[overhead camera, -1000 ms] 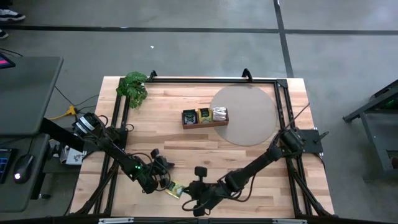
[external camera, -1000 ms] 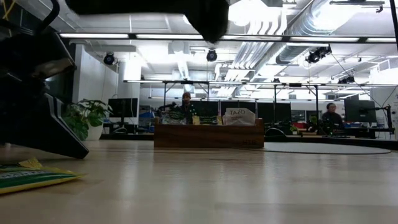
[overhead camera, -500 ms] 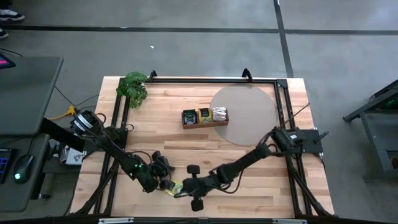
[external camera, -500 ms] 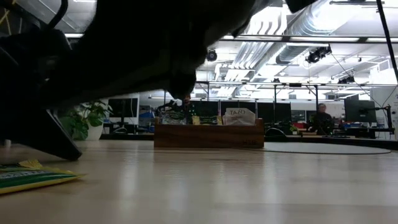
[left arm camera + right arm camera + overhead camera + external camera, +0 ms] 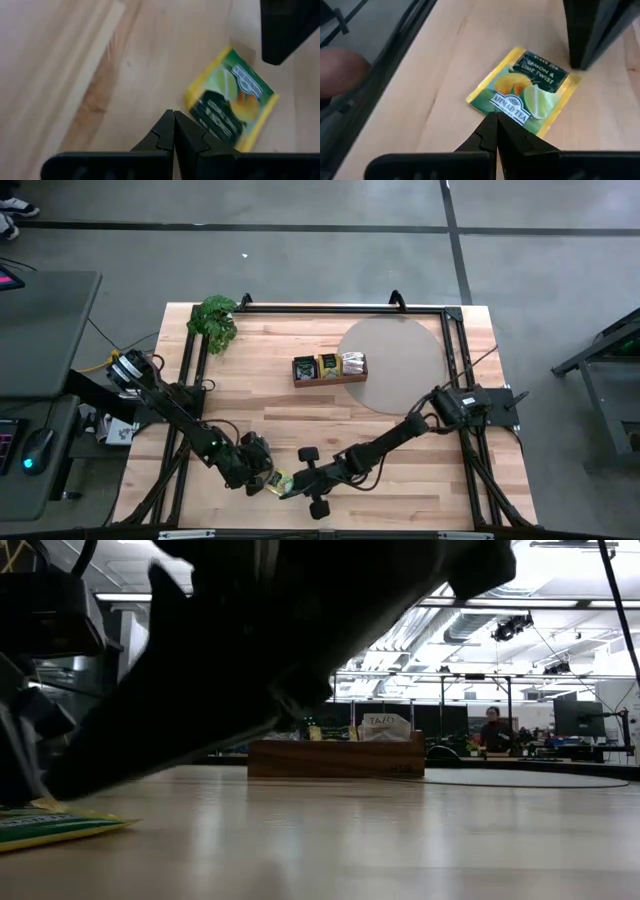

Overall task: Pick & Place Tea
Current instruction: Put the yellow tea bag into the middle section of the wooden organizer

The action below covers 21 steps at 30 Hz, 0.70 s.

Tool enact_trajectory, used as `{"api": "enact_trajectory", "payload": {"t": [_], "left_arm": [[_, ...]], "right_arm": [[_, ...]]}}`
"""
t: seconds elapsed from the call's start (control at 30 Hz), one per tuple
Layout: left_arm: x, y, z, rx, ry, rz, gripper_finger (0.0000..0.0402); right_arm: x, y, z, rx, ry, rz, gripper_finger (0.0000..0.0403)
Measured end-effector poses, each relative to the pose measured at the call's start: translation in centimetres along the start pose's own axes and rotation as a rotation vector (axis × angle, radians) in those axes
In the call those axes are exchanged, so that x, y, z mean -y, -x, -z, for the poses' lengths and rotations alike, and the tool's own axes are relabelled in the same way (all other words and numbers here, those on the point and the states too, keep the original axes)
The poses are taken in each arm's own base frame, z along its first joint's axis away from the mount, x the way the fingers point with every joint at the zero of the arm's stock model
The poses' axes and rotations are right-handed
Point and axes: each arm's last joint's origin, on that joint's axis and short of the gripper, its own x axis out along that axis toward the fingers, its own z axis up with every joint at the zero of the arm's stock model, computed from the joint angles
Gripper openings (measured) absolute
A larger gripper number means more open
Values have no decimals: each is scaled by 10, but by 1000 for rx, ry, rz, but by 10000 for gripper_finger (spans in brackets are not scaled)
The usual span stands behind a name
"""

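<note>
One yellow-green tea sachet (image 5: 278, 480) lies flat on the wood close to the table's near edge; it also shows as sachet (image 5: 524, 93), sachet (image 5: 231, 106) and sachet (image 5: 50, 825). My left gripper (image 5: 174, 119) is shut, its tips just beside the sachet's left edge. My right gripper (image 5: 496, 120) is shut too, with its tips at the sachet's edge from the right side. Both grippers (image 5: 262, 476) (image 5: 292, 488) flank it. More sachets stand in the brown wooden tray (image 5: 330, 378). My left gripper has its shut tips right beside the sachet's edge (image 5: 190, 104); whether they touch it I cannot tell. My right gripper has its shut tips over the sachet's printed edge (image 5: 501, 108), slanting down; whether they press on it I cannot tell. The sachet lies flat on the table.
A round grey mat (image 5: 392, 364) lies under and to the right of the tray. A leafy plant (image 5: 215, 320) sits at the far left corner. A black frame (image 5: 340, 308) runs round the table. People sit in the room behind (image 5: 492, 728).
My right gripper has come down toward the table, closing in on the sachet. My left arm has shifted a little toward the near edge and the sachet. In the low view a dark arm now covers much more of the picture.
</note>
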Motion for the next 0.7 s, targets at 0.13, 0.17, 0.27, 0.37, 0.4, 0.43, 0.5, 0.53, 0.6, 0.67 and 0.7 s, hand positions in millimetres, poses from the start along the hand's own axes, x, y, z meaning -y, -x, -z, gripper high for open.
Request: {"api": "enact_trajectory", "payload": {"t": [0.13, 0.17, 0.27, 0.37, 0.4, 0.43, 0.5, 0.53, 0.6, 0.67, 0.7], "left_arm": [[0, 5, 0, -66, 38, 20, 1], [0, 6, 1, -79, 51, 24, 1], [0, 7, 1, -112, 80, 39, 1], [1, 7, 1, -123, 92, 53, 1], [1, 7, 1, -125, 94, 60, 1], [2, 7, 1, -126, 96, 67, 1], [3, 7, 1, -139, 100, 87, 1], [4, 7, 1, -143, 102, 95, 1], [5, 7, 1, -158, 106, 117, 1], [7, 7, 1, -174, 110, 143, 1], [8, 7, 1, -177, 111, 154, 1]], "right_arm": [[5, -3, 2, 6, 7, 20, 0], [5, -4, 2, 3, 13, 27, 0], [6, -4, 1, 14, 27, 18, 0], [7, -4, 1, 5, 27, 21, 0], [8, -4, 1, 3, 27, 19, 0], [8, -5, 2, 2, 27, 14, 0], [7, -7, 4, 1, 28, 1, 0], [7, -9, 7, -7, 28, -3, 0], [8, -15, 12, -3, 14, -14, 0], [8, -20, 15, 4, 2, -18, 0], [8, -22, 17, 7, 1, -18, 0]]}}
